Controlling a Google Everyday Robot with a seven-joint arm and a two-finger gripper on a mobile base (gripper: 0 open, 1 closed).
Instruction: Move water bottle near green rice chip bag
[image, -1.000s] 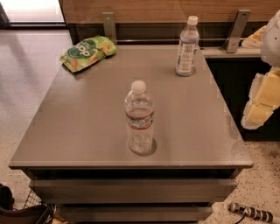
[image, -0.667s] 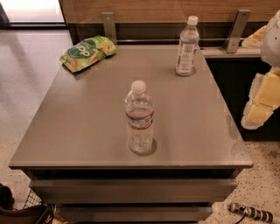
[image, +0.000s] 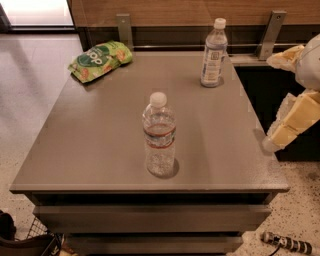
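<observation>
**A:** Where's the water bottle (image: 159, 136)?

**B:** Upright near the front middle of the counter (image: 90, 150), white cap on. The green chip bag (image: 100, 59) lies at the far left corner, well apart from it. A taller bottle with a white label (image: 213, 53) stands at the far right. That one is not ours.

**A:** How will it handle?

**B:** I'd guess light to moderate, depending on how much water is in it, which I can't make out. The thin ribbed plastic will likely give under a hard squeeze, and it is smooth, so it could slip. It's tall on a narrow base, so a nudge near the cap could tip it.

**A:** Where would you take hold?

**B:** Around the middle, at the red-and-blue label band or just below it. The ribs there should give some bite, and a hold at that height ought to keep it steady.

**A:** And the gripper (image: 287, 125)?

**B:** Off the counter's right edge, near the right side of the view and well apart from the bottle. The jaws are spread wide. They hold nothing that I can see, and they touch nothing on the counter.
</observation>
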